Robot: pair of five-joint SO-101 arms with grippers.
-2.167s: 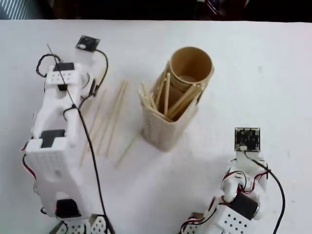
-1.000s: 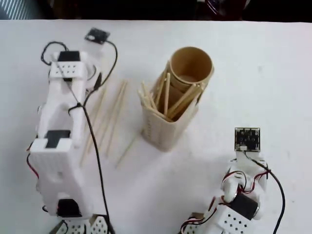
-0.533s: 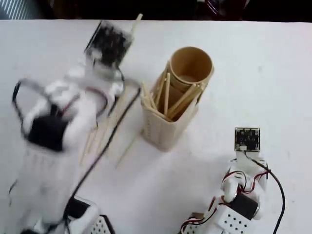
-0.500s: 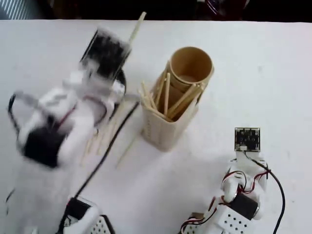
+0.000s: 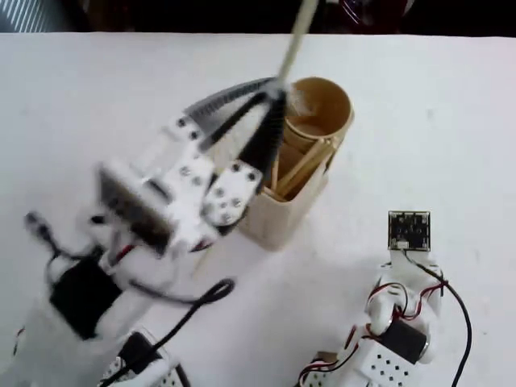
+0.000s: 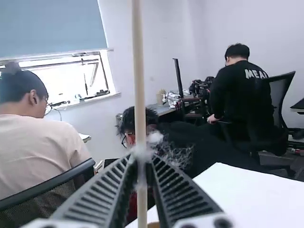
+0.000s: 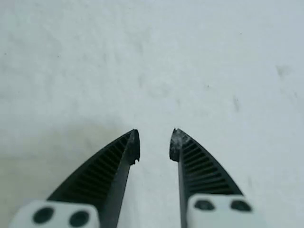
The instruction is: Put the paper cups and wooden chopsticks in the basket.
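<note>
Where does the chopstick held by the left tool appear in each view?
High view: chopstick sticks up from the left tool, by the basket.
Left wrist view: chopstick upright, clamped in that tool, the shared landmark.
Right wrist view: right tool above the table.

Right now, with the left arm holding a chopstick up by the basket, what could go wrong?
1. The left gripper pinches the chopstick only at its tips, with most of the stick above, so it may swivel or slip.
2. The basket already holds a paper cup and leaning chopsticks, so the new one may catch and bounce out.
</note>
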